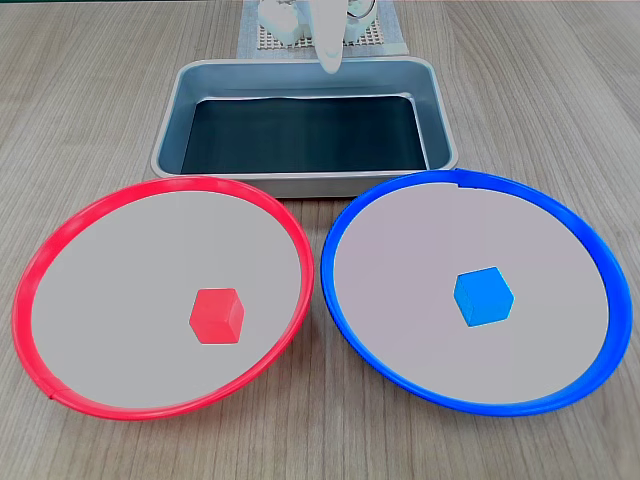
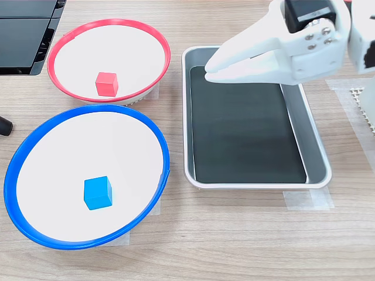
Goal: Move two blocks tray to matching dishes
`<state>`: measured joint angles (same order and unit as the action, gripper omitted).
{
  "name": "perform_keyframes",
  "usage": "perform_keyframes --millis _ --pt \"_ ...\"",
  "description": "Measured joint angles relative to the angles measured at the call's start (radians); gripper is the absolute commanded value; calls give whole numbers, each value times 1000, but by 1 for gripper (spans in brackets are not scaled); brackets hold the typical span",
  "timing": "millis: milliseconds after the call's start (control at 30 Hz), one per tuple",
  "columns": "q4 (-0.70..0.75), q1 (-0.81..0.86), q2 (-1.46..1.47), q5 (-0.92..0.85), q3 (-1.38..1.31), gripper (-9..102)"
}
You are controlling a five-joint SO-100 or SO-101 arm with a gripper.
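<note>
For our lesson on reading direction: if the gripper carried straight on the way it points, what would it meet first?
Probably the tray's near-left wall in a fixed view, since the gripper, jaws nearly closed, points leftward over it; height is unclear, so it could pass over toward the red-rimmed dish.

front view facing arm, side view, both near tray (image 1: 300,185)

in a fixed view the white gripper (image 2: 206,74) reaches in from the upper right, its body and dark motor block at the right edge, its two fingers (image 2: 252,44) tapering leftward to tips that meet almost at one point. the jaws look closed, or very nearly so, with nothing between them. the fingers lie close to level, sloping slightly down toward the tips. in another fixed view, the gripper (image 1: 329,62) hangs at the far centre as one narrow white tip pointing down, with the arm's white base blurred behind it.
</note>
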<state>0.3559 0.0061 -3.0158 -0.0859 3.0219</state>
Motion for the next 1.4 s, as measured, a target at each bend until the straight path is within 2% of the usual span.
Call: perform_keyframes --millis 333,500,800,867,1400 --pt "430 -18 -278 28 2 -1" --pt "615 32 -288 72 2 0" --pt "635 52 -288 110 2 4" --pt "635 52 -288 110 2 0" --pt "635 52 -288 110 2 0"
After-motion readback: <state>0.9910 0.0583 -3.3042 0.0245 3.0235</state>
